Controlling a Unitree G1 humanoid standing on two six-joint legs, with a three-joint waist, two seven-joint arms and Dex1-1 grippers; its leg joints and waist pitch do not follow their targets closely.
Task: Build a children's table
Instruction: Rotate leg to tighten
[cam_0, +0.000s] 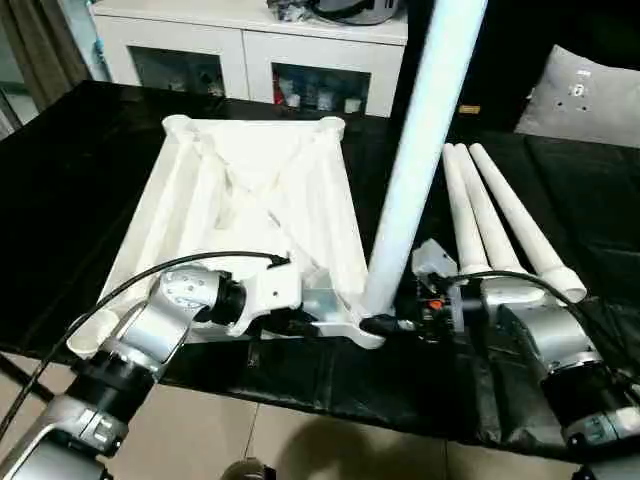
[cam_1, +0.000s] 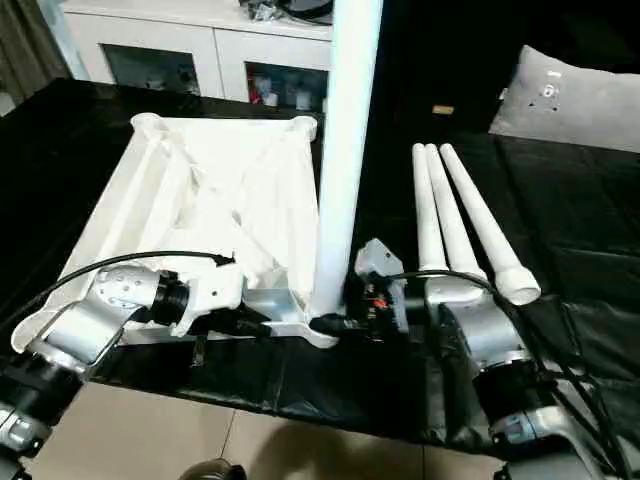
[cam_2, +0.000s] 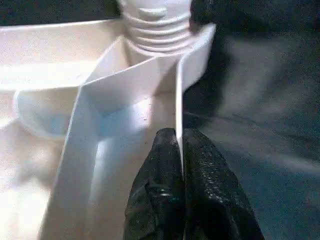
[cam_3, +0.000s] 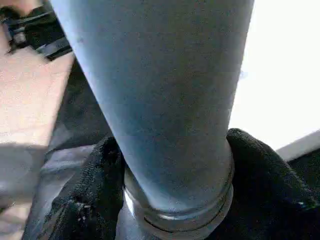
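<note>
The children's table top (cam_0: 250, 200) lies upside down, ribs up, on the black-covered work surface (cam_0: 80, 160). One white leg (cam_0: 420, 150) stands upright in its near right corner socket, and its threaded end (cam_2: 157, 30) sits in that socket. My left gripper (cam_2: 181, 150) is shut on the top's thin rim wall (cam_2: 192, 65) just beside that corner. My right gripper (cam_0: 385, 323) holds the base of the upright leg, a black finger (cam_3: 95, 180) pressing on each side. Three more legs (cam_0: 490, 210) lie side by side to the right.
The near edge of the work surface runs just under both grippers, with tiled floor (cam_0: 300, 440) below it. A white cabinet (cam_0: 250, 50) stands behind the surface, and a grey cushion (cam_0: 585, 95) lies at the far right.
</note>
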